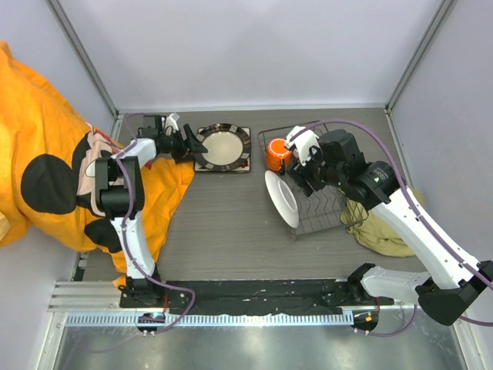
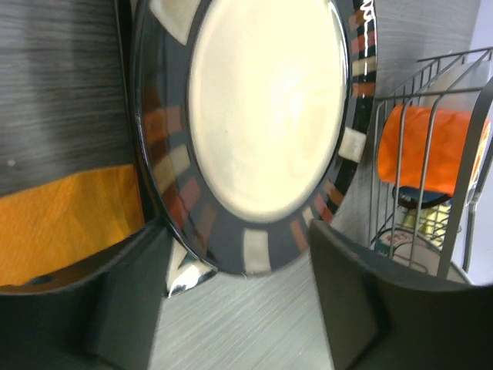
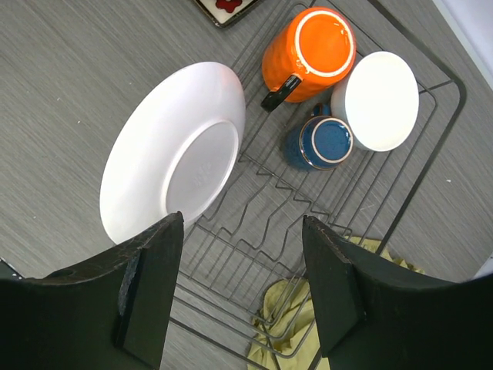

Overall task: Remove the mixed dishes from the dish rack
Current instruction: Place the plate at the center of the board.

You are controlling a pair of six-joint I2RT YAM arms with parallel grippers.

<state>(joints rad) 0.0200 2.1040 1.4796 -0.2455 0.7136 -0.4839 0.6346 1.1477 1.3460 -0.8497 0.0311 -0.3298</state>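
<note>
The round dark-rimmed plate (image 1: pixel 222 146) lies on the square plate (image 1: pixel 243 163), outside the dish rack (image 1: pixel 327 212). My left gripper (image 1: pixel 192 145) is open at the plate's left rim. In the left wrist view its gripper (image 2: pixel 239 308) has the plate (image 2: pixel 269 108) edge between spread jaws, not gripped. My right gripper (image 1: pixel 299 168) hovers open and empty over the rack (image 3: pixel 308 223). In the rack stand the orange mug (image 3: pixel 308 46), the dark-blue cup (image 3: pixel 320 142) and a white round vessel (image 3: pixel 381 100). A plain white bowl (image 3: pixel 173 150) leans on edge at the rack's left side.
An olive cloth (image 1: pixel 381 227) lies under the rack's right corner and shows in the right wrist view (image 3: pixel 296 312). A big orange cloth with a cartoon mouse (image 1: pixel 46 154) covers the left side, reaching beside the plates. Grey walls close the back and sides.
</note>
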